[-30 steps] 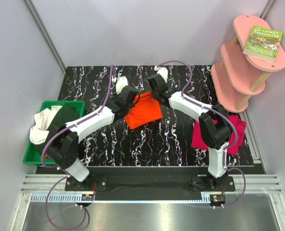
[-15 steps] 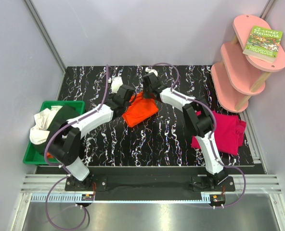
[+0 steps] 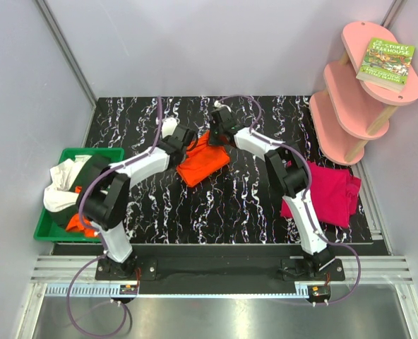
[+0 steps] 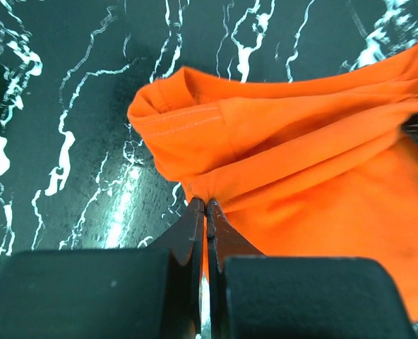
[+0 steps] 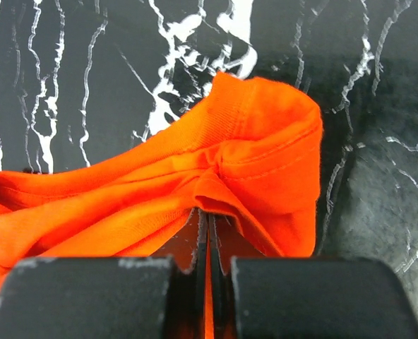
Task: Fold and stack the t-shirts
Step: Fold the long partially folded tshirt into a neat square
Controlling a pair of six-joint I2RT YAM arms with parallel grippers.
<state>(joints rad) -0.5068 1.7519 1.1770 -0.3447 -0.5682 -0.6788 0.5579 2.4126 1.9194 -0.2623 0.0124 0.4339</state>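
From above, the orange shirt (image 3: 205, 164) lies bunched near the middle of the desk (image 3: 244, 205), toward its far edge. The left claw (image 3: 190, 143) pinches the shirt's far left part and the right claw (image 3: 215, 135) its far right part. The pink shirt (image 3: 334, 192) lies spread by the desk's right edge, well apart. A bin (image 3: 99, 151) at the left edge holds a white shirt (image 3: 59, 187) among others. In the left wrist view, the left claw (image 4: 205, 206) is clamped tight on a fold of the orange shirt (image 4: 301, 162), just below a stitched hem. In the right wrist view, the right claw (image 5: 209, 215) is likewise clamped on a gathered fold of orange shirt (image 5: 258, 162).
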